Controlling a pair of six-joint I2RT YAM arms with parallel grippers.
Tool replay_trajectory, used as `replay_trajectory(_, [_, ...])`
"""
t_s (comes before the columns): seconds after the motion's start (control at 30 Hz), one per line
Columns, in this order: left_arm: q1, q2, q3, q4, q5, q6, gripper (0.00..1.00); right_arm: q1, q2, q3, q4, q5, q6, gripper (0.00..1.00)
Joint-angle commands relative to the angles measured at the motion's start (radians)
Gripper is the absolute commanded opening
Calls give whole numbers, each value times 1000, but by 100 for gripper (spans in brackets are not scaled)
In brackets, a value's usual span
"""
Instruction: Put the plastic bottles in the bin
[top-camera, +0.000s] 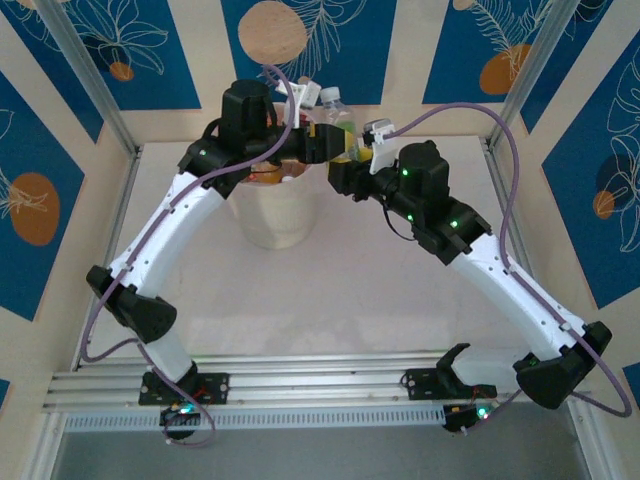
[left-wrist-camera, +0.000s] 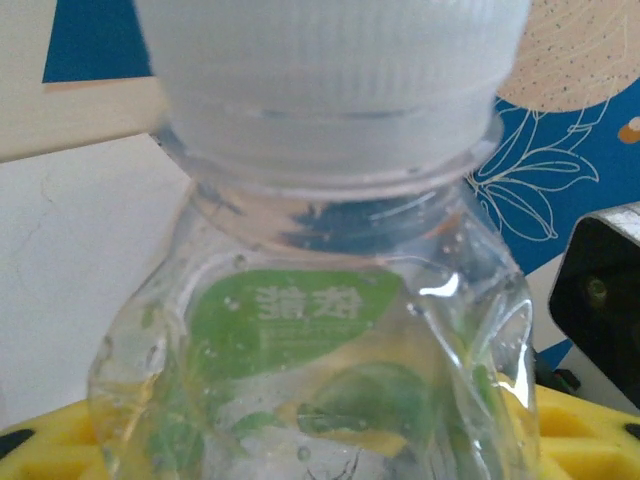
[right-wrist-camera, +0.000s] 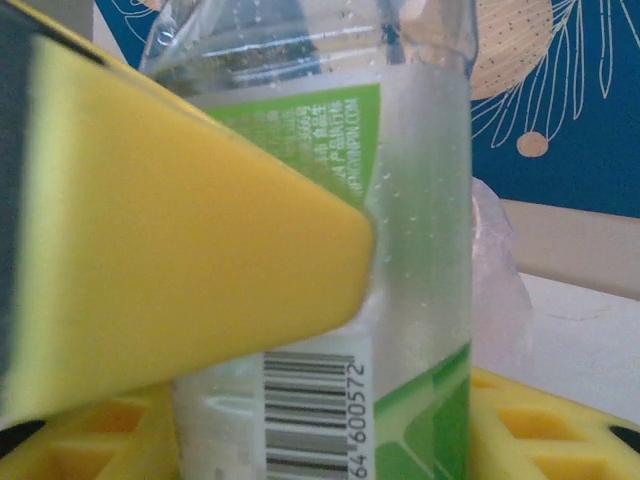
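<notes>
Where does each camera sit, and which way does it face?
Top external: above and behind both arms, looking down on them, the table and bin.
Left wrist: facing a green-label bottle close; own yellow fingers below.
Right wrist: facing that bottle's barcode side; own yellow fingers below.
Shared: wrist views apparently see one bottle.

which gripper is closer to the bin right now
Left, narrowly. The left gripper hangs above the bin's right rim, closing on a green-label bottle. The right gripper sits just outside that rim, to the right.
</notes>
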Motion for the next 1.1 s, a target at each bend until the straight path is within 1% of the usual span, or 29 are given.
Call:
replay_trajectory(0.0, [-12,-18,21,21,29,0,46,12,21,35,41,-20,13,48])
replay_trajectory(0.1, [-4,-43,9,3,-15,11,39,16,31,48,30,-21,10,56])
replay_trajectory(0.13, [1,-52,7,-5,-33,15,37,18,33,54,24,-20,9,59])
replay_trajectory(0.17, [7,-61,6,-12,-48,17,35,19,35,58,19,-16,8,65])
replay_trajectory(0.23, [20,-77,7,-26,-69,19,34,21,35,66,6,-9,8,81])
replay_trajectory(0.27, [31,-85,10,-40,-82,22,35,21,36,69,-2,-3,9,87])
replay_trajectory(0.37, [73,-114,21,-84,-136,38,35,22,32,76,-34,11,10,97])
replay_trajectory(0.43, [110,-133,26,-116,-171,46,36,25,26,77,-55,23,8,100])
replay_trajectory(0.5, [151,-148,33,-152,-199,47,36,27,21,77,-79,46,11,99])
replay_trajectory(0.63, [247,-170,30,-232,-261,57,36,30,3,72,-142,132,27,99])
replay_trajectory(0.77, [339,-142,45,-310,-280,78,38,32,-15,57,-175,171,37,99])
replay_trajectory(0.87, [370,-97,75,-350,-270,90,38,33,-24,47,-185,178,36,99])
replay_trajectory(1.07, [382,-9,114,-374,-264,94,40,33,-37,25,-199,206,38,99])
